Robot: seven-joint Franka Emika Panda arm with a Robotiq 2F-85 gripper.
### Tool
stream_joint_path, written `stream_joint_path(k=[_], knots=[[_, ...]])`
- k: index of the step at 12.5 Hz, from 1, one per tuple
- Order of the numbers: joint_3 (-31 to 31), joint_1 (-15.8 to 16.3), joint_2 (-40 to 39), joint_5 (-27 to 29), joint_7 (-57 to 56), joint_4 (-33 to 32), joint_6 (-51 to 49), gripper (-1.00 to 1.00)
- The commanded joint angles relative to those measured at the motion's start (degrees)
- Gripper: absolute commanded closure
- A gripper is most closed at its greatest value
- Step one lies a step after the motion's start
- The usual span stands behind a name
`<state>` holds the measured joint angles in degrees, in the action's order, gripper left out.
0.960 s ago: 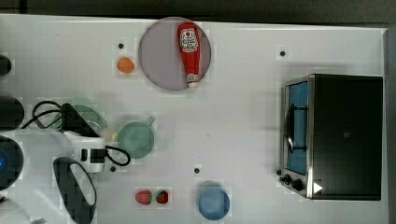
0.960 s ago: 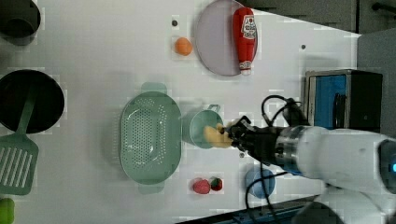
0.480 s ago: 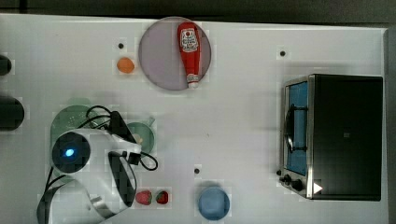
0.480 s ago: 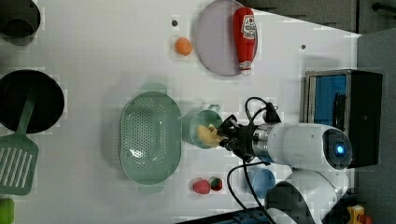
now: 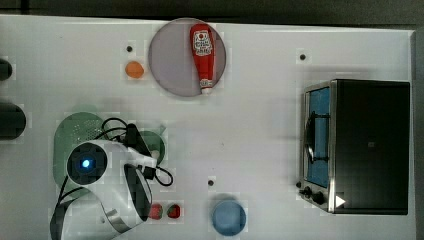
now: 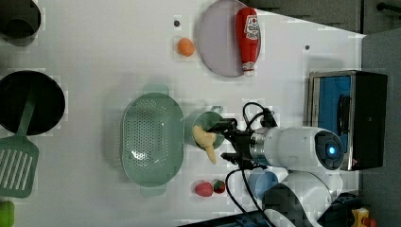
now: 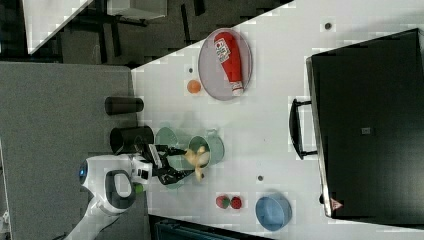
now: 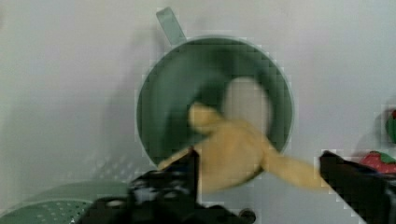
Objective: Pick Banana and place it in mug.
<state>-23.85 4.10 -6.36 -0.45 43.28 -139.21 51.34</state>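
right now the step in hand looks like the release: the banana [image 8: 236, 154] sits over the mouth of the mug [image 8: 163, 107], partly inside and partly hanging past the rim, so the placing is close to done but not settled. in the left view the banana [image 6: 206, 141] lies across the mug [image 6: 201, 124] rim on the side toward the strawberries [image 6: 209, 187], its thin end poking out beyond the edge. the mug stands just beside the pale-green colander [image 6: 152, 138].

the gripper [image 8: 261, 179] has its fingers spread wide. in the wrist view 1 dark finger [image 8: 187, 172] is at the near side of the banana and the other is well off to the far side, past the thin end. the near finger seems to be against the fruit or very close; i cannot tell whether it is touching. nothing is clamped, as far as the pictures show. in the right view the gripper [image 7: 186, 164] reaches toward the mug [image 7: 214, 145] from the arm's side, with the banana [image 7: 196, 159] between the fingers.

my guess for the next move: lift straight away from the mug without brushing the fruit, since the overhanging end could tip it out onto the table [image 5: 260, 135]. if it does not drop in alone, a gentle nudge toward the cup's middle may be needed.
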Motion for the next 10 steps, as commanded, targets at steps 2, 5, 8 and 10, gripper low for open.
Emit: stream_joint_path(k=[2, 5, 8, 10], knots=[[0.4, -0.4, 5.6, 0.1, 2.5, 3.8, 0.1, -1.00], [4.4, -1.1, 11.2, 0.1, -5.1, 8.3, -9.9, -1.00], [11.1, -1.7, 16.8, 0.1, -16.0, 15.7, -24.0, -1.00], [16.0, -1.9, 19.8, 0.1, -22.3, 20.5, -33.7, -1.00]])
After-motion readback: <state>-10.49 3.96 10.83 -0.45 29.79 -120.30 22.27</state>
